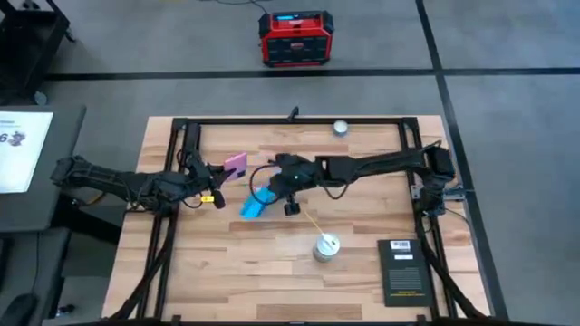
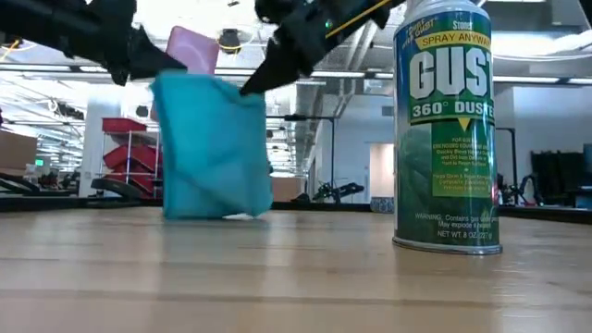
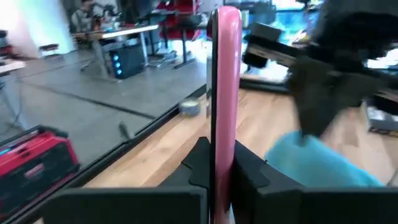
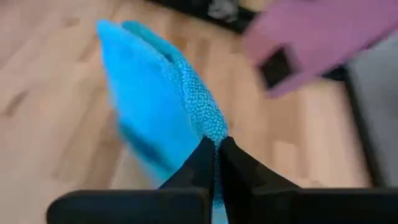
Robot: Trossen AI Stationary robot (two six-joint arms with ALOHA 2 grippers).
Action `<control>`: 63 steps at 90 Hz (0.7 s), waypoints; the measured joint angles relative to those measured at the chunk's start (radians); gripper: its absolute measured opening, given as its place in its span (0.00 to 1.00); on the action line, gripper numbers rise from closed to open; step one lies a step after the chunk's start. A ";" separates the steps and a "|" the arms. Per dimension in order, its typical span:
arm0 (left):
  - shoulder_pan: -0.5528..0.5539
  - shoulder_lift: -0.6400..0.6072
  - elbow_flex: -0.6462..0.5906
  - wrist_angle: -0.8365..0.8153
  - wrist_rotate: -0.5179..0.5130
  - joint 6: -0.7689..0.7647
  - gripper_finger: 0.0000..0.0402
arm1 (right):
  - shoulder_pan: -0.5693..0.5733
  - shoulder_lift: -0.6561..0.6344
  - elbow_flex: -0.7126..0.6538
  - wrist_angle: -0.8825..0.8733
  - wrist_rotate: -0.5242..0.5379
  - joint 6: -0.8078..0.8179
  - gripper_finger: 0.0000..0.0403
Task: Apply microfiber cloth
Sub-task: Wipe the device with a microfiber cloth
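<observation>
R hand (image 4: 217,144) clamped on microfiber cloth (image 4: 163,106), lifted off desk (image 1: 272,263); L hand (image 3: 221,163) grips pink phone (image 3: 225,93) alongside.

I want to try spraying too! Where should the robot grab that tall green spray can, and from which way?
Probably around the round middle of the spray can, coming in level from the side, fingers either side of the body. It stands upright on the table, and its top carries a thin straw, so a grab from above looks awkward. Both grippers are busy: the left gripper holds the phone, the right gripper the microfiber cloth.
</observation>
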 joint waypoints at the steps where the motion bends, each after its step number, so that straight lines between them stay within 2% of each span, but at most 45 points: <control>1: -0.003 0.000 0.000 0.004 0.001 0.002 0.01 | 0.000 -0.003 0.000 0.000 0.009 -0.001 0.00; 14: -0.033 0.010 0.000 0.065 0.007 0.020 0.01 | 0.000 -0.026 0.000 0.062 0.080 -0.023 0.00; 20: -0.039 0.022 0.000 0.069 0.007 0.023 0.01 | 0.000 -0.028 0.003 0.118 0.081 -0.028 0.00; 32: -0.040 0.060 0.000 0.082 0.007 0.016 0.01 | 0.005 -0.028 0.074 0.116 0.085 -0.046 0.00; 49: -0.039 0.127 0.000 0.174 0.006 0.048 0.01 | 0.025 -0.025 0.180 0.129 0.088 -0.095 0.00; 63: -0.038 0.156 0.000 0.247 0.002 0.088 0.01 | 0.034 -0.023 0.199 0.143 0.088 -0.097 0.00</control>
